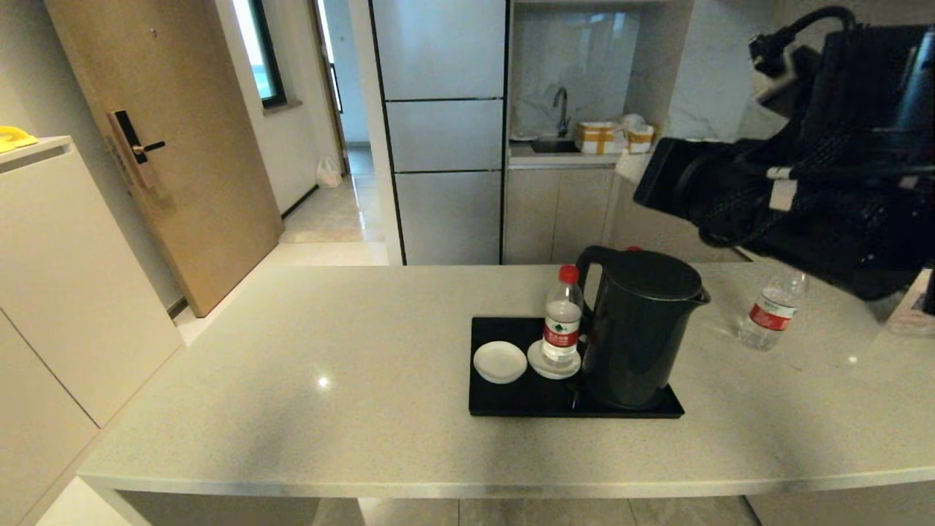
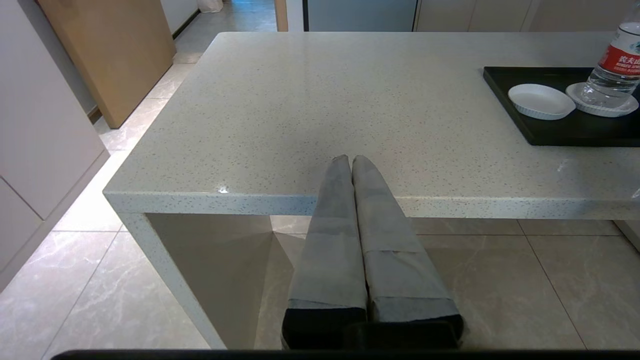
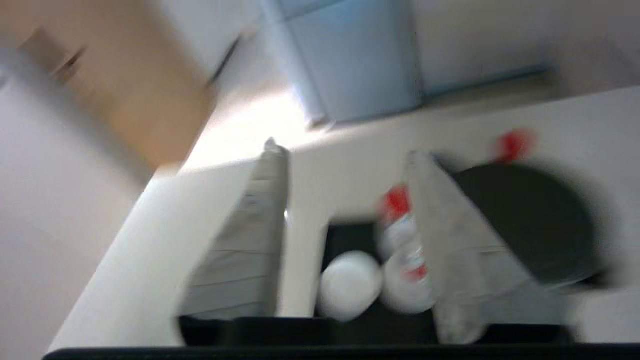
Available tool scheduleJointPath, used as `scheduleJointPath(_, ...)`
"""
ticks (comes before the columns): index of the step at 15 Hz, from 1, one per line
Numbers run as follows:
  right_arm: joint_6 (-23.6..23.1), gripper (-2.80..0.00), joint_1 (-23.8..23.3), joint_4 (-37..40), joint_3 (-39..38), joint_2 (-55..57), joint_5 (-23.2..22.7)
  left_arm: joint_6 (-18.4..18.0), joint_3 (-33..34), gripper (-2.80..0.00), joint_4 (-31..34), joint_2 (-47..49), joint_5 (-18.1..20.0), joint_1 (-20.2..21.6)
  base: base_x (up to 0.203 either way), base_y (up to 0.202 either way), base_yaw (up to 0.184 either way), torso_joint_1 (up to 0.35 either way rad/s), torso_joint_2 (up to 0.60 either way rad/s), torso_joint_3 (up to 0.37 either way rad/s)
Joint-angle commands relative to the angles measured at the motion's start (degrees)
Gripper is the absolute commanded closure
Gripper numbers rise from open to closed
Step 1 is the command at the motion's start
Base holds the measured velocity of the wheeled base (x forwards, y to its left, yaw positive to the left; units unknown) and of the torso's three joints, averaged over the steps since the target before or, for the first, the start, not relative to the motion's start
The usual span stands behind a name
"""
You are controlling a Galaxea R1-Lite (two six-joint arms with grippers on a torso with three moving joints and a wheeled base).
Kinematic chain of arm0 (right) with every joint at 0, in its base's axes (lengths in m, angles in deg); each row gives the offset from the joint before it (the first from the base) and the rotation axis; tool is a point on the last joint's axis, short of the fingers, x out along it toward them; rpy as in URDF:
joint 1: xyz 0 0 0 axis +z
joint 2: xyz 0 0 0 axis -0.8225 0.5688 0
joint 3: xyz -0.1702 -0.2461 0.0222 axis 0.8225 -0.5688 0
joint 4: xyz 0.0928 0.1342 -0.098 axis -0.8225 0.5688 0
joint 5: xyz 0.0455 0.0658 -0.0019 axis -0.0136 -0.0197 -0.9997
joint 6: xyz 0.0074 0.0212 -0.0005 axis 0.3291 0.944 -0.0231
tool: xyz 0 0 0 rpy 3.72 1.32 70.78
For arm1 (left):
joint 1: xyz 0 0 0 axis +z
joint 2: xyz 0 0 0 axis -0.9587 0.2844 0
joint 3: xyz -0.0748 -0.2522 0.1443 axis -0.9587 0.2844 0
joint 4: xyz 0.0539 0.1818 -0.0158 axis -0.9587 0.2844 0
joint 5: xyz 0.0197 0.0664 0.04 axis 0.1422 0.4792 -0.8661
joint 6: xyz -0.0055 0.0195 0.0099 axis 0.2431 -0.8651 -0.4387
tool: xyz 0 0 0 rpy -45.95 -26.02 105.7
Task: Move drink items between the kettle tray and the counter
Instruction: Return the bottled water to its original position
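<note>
With one bottle [image 1: 771, 309] on the bench [image 1: 329, 380], the right gripper [image 3: 345, 235], jaws parted and empty, is moving fast, high up near the kettle.

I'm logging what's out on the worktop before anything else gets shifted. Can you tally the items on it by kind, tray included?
Water bottles: 3, one on a coaster on the tray, one on the counter right of the kettle, one behind the kettle
White coasters: 2
Kettle: 1
Black tray: 1
Total: 7
</note>
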Motion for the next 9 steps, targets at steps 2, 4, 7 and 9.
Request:
scheduleJointPath(2,0.21,0.00,-9.26,8.35,9.93,5.04,9.42,0.00,0.01,0.00,0.04,0.00,-0.02,-0.01,0.000,0.000,0.000,0.000,0.00,0.000)
scheduleJointPath(4,0.31,0.00,-16.40,14.73,14.58,10.86,14.26,0.00,0.01,0.00,0.01,0.00,-0.02,0.06,0.000,0.000,0.000,0.000,0.00,0.000)
scheduleJointPath(7,-0.03,0.00,-21.37,16.90,17.18,17.99,15.94,0.00,0.01,0.00,-0.03,0.00,-0.02,-0.02,0.000,0.000,0.000,0.000,0.00,0.000)
scheduleJointPath(9,-0.25,0.00,-24.76,17.04,19.10,24.48,17.29,0.00,0.01,0.00,0.04,0.00,-0.02,-0.02,0.000,0.000,0.000,0.000,0.00,0.000)
